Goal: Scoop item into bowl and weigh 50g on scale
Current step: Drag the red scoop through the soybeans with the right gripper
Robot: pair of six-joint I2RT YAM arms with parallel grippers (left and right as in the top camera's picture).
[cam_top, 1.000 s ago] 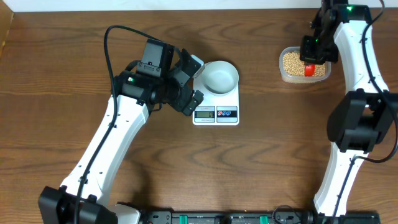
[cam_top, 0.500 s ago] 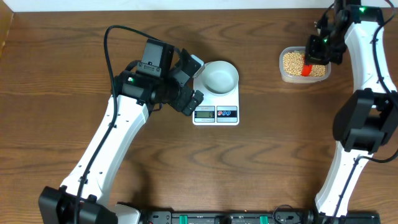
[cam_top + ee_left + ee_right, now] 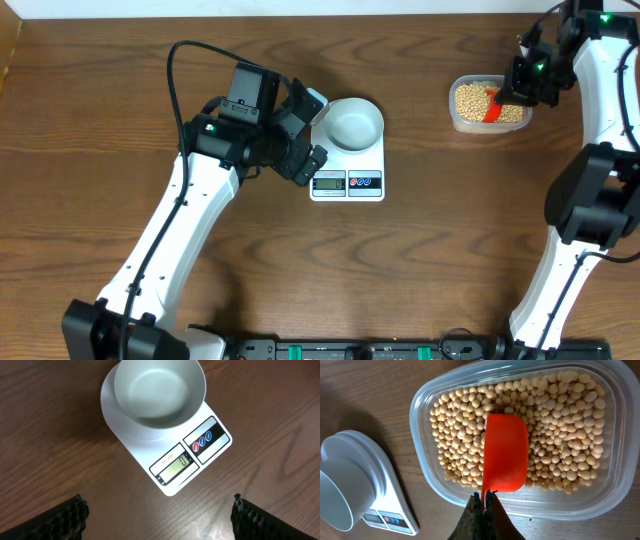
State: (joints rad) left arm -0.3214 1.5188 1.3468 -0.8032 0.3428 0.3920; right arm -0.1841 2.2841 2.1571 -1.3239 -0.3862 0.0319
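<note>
Swings rightward over the far-right tub [image 3: 417, 425], right gripper [image 3: 484, 502] clamped on the red scoop [image 3: 506, 452], cup among soybeans [image 3: 565, 425] — scooping underway. Holds left gripper [image 3: 159, 512] spread wide near the scale [image 3: 210, 452] — white bowl [image 3: 160, 390] atop, empty.

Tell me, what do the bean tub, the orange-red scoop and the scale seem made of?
The tub: clear plastic, likely; beans show through its glossy wall. The scoop: opaque orange-red plastic, smooth with soft sheen. The scale: white moulded plastic by its look, satin top, grey display.

Overhead looks down; all views share the scale [image 3: 150, 452].
</note>
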